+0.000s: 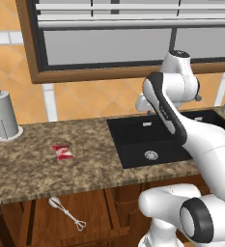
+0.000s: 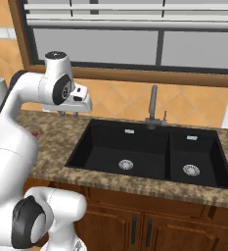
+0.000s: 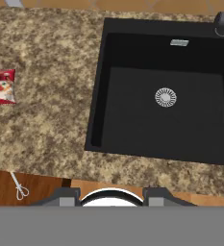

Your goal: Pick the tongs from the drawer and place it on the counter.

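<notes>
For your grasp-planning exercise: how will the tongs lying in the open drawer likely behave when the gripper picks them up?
The tongs look like thin metal, so probably stiff and light. Lying flat on the drawer floor, they may skid when nudged. Their smooth, slender shaft could pivot between the fingers.

The counter (image 1: 32, 164) runs across the middle of the left base view, with the sink (image 1: 147, 140) set into it right of centre. A packet (image 1: 63, 152) lies on the counter left of the sink, and a paper towel holder (image 1: 4, 116) stands at the far left, near the wall. Below the counter's front edge, at lower left, the open drawer (image 1: 99, 212) holds the tongs (image 1: 65, 212). The faucet (image 2: 153, 105) rises behind the sink in the right base view.
</notes>
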